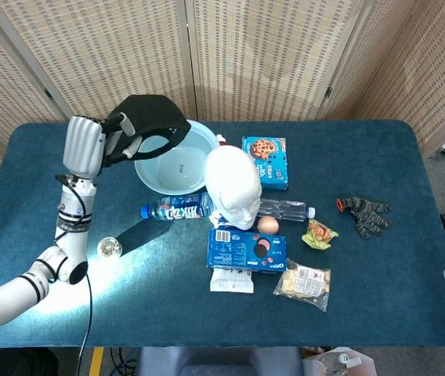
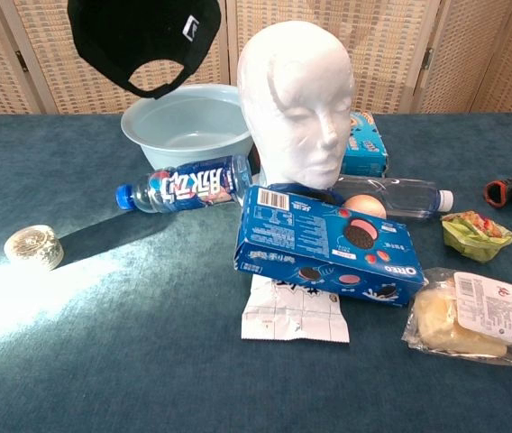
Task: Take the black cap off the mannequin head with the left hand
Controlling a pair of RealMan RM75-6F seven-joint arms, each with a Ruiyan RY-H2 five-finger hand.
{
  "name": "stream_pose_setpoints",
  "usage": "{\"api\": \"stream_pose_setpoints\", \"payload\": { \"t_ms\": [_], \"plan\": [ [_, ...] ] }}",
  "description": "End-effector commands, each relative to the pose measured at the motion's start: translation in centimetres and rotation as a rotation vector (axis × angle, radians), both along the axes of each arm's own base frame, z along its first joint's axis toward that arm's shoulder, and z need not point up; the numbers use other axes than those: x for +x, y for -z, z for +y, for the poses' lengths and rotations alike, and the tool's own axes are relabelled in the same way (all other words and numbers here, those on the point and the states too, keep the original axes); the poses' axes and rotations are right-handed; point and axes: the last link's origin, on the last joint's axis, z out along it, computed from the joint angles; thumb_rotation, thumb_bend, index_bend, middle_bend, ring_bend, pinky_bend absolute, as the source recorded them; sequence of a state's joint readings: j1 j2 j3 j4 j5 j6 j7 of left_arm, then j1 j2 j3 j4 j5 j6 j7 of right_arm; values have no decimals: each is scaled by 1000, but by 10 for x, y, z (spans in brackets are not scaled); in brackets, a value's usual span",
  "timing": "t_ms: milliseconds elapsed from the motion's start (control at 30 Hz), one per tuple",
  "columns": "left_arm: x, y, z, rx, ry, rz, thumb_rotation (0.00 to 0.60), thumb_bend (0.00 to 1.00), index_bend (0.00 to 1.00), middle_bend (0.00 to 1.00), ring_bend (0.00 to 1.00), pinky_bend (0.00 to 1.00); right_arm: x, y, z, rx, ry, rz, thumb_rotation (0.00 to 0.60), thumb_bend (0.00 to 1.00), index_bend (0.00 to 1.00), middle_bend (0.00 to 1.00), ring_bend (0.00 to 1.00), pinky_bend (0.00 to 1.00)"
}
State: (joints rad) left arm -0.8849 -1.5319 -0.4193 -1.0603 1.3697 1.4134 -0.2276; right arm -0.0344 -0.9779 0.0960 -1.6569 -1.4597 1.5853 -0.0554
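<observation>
My left hand is raised over the table's left side and grips the black cap, which hangs in the air left of the head. In the chest view the black cap dangles at the top left, above the bowl's left rim, and the hand itself is out of frame. The white mannequin head stands bare at the table's middle, upright, also seen as the mannequin head facing the chest camera. My right hand shows in neither view.
A light blue bowl sits behind the head. A water bottle, an Oreo box, a white packet, a clear bottle, snack bags, a cookie box, gloves and a small round lid lie around.
</observation>
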Motion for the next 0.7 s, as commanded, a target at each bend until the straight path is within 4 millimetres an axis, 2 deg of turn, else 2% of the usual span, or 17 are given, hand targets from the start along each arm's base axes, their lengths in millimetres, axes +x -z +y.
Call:
{"api": "stream_pose_setpoints", "payload": {
  "t_ms": [33, 400, 600, 700],
  "plan": [
    [-36, -10, -15, 21, -50, 27, 600, 287, 650, 1000, 1000, 1000, 1, 0, -1, 6, -4, 1, 600, 256, 220, 309, 251, 313],
    [-99, -30, -55, 60, -139, 150, 600, 287, 649, 1000, 1000, 1000, 3, 0, -1, 10, -12, 4, 600, 255, 220, 308, 251, 314],
    [-121, -25, -76, 32, -171, 201, 600, 287, 650, 1000, 1000, 1000, 5, 2, -3, 20, -21, 4, 600, 256, 220, 309, 251, 313],
    [-128, -17, -78, 8, -187, 242, 600, 287, 649, 1000, 1000, 1000, 7, 3, -3, 21, -27, 5, 600, 255, 220, 309, 251, 313]
  ]
}}
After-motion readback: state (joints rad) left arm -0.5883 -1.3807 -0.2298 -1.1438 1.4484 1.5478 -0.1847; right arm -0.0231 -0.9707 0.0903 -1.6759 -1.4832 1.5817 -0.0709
